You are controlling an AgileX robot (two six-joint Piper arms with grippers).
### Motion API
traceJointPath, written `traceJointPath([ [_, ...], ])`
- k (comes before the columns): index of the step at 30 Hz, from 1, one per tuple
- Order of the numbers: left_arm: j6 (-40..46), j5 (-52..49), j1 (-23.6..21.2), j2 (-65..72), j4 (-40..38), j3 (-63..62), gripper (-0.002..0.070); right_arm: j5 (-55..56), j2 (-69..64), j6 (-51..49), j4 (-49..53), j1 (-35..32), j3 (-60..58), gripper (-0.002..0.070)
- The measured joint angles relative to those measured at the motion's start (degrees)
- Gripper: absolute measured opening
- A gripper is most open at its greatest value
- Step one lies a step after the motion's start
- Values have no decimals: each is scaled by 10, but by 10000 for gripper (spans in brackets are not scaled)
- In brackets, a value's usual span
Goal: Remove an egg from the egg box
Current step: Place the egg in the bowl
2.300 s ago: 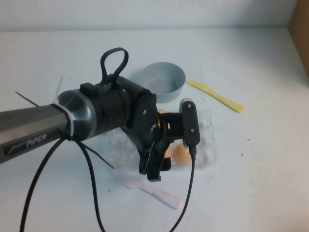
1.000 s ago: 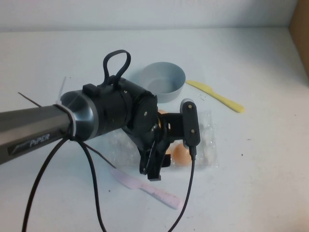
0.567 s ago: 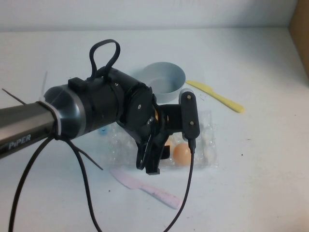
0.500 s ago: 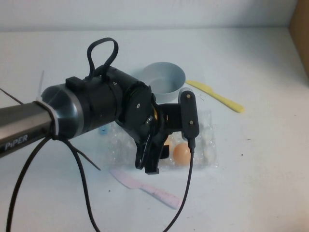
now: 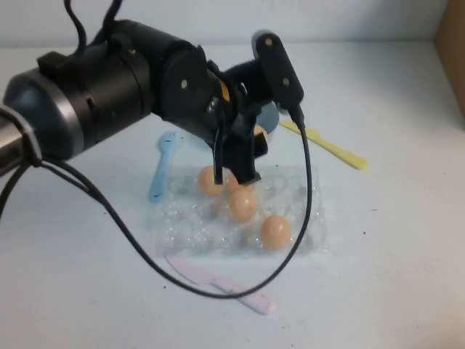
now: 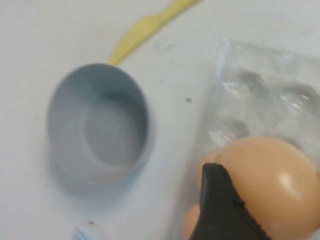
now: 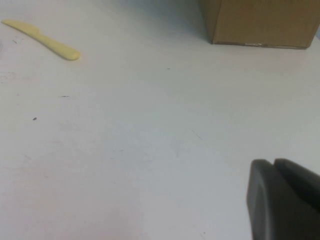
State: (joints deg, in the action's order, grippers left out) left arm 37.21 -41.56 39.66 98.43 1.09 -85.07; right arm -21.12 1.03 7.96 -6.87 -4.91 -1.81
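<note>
My left gripper (image 5: 236, 166) hangs above the far side of the egg box (image 5: 301, 218), shut on one orange-tan egg (image 6: 267, 177). A black finger (image 6: 220, 210) presses against that egg's side. The held egg (image 5: 258, 134) shows as an orange patch between the fingers in the high view. The clear crinkly egg box lies flat on the table with four eggs showing in its cups (image 5: 211, 180) (image 5: 243, 204) (image 5: 275, 232). My right gripper (image 7: 285, 197) is shut and empty, low over bare white table, away from the box.
A round grey bowl (image 6: 97, 130) stands just beyond the egg box, mostly hidden by my left arm in the high view. A yellow knife (image 5: 327, 144), a blue fork (image 5: 161, 164) and a pink knife (image 5: 218, 283) lie around the box. A cardboard box (image 7: 260, 20) stands at the far right.
My left arm has risen and swung towards the bowl with an egg in its fingers. The eggs left in the box and the blue fork have come into sight.
</note>
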Motion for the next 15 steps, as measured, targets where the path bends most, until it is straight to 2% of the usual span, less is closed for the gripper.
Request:
traceJointPath([
  [8, -85, 98, -76, 69, -6, -63, 328, 0, 0, 0, 0, 0, 0, -18],
  [15, -107, 166, -103, 161, -39, -93, 328, 0, 0, 0, 0, 0, 0, -18],
])
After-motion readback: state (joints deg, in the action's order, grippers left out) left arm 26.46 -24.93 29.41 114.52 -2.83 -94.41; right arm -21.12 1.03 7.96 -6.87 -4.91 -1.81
